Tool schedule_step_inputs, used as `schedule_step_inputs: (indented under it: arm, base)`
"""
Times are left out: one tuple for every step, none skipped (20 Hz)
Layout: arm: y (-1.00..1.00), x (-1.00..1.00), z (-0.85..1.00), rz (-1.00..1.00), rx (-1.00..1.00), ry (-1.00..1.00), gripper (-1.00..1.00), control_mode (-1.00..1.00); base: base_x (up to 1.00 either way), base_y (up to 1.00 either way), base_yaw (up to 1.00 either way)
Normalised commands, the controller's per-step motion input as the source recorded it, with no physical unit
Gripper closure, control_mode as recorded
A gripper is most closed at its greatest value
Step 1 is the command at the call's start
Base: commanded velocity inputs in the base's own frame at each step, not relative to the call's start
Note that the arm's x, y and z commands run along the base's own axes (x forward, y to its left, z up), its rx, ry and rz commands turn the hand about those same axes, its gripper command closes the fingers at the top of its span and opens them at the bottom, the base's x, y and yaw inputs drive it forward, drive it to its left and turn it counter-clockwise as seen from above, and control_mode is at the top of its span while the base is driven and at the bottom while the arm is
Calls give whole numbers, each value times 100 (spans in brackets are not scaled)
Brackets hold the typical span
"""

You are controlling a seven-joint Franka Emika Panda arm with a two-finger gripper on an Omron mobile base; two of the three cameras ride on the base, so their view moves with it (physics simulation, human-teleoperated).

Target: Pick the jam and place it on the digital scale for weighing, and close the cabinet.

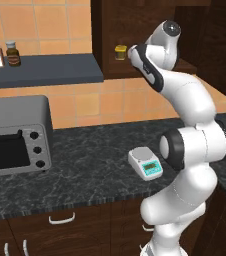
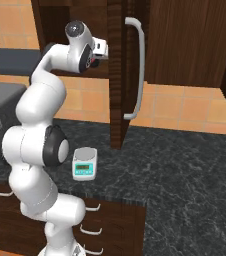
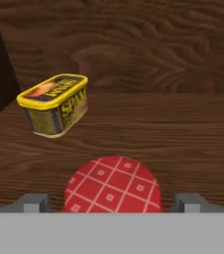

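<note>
Dark marble counter (image 1: 85,170) carries one digital scale (image 1: 145,163) and one grey toaster oven (image 1: 15,135). One cabinet (image 2: 120,75) stands open, its door edge-on with one silver bar handle (image 2: 137,70). On the wooden inner shelf (image 3: 183,129): one jam (image 3: 113,184), red checked lid up, and one yellow tin (image 3: 54,104) behind it, apart. Gripper (image 3: 113,202) spread, the jam between both fingertips (image 3: 33,203); contact cannot be told. Two bottles (image 1: 5,53) stand on the wall ledge.
</note>
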Motion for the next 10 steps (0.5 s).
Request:
schedule_step_inputs:
  arm:
    - [6,6,-22,0,0,-3,100,-100]
    - [1,6,-17,0,0,-1,100,-100]
    - [0,11,-20,0,0,0,100,-100]
    - [0,8,-16,0,0,0,100,-100]
    - [0,6,-16,0,0,0,100,-100]
    - [2,0,-21,0,0,-3,100,-100]
    - [14,-7,-11,0,0,-16,100,-100]
    - [13,-35,0,0,0,-14,100,-100]
    - [4,-62,0,0,0,-16,100,-100]
    - [0,-100,2,0,0,-8,100,-100]
  base:
    - [0,0,0]
    - [0,0,0]
    - [0,0,0]
    - [0,0,0]
    - [0,0,0]
    - [0,0,0]
    - [0,0,0]
    - [0,0,0]
    - [0,0,0]
    - [0,0,0]
